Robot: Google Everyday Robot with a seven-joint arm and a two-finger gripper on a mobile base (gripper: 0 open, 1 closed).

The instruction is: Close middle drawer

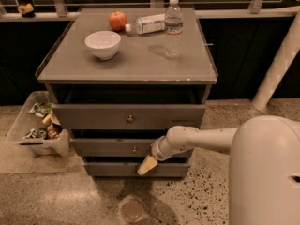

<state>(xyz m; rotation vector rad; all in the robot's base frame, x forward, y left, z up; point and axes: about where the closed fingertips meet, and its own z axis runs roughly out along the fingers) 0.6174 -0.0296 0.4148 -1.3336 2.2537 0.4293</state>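
Note:
The grey cabinet (126, 64) has three drawers. The middle drawer (108, 147) is a low grey panel with a small round metal knob (134, 149); it stands pulled out a little, with a dark gap above it. The upper drawer (126, 117) also stands out from the cabinet. My gripper (146, 165) is at the end of the white arm, just right of and below the knob, in front of the middle drawer's lower edge and over the lowest drawer (136, 169). It holds nothing that I can see.
On the cabinet top are a white bowl (102, 44), a red apple (117, 20), a lying bottle (146, 24) and an upright water bottle (173, 27). A clear bin (40, 130) of small items sits on the floor at the left. A white post (279, 62) stands at the right.

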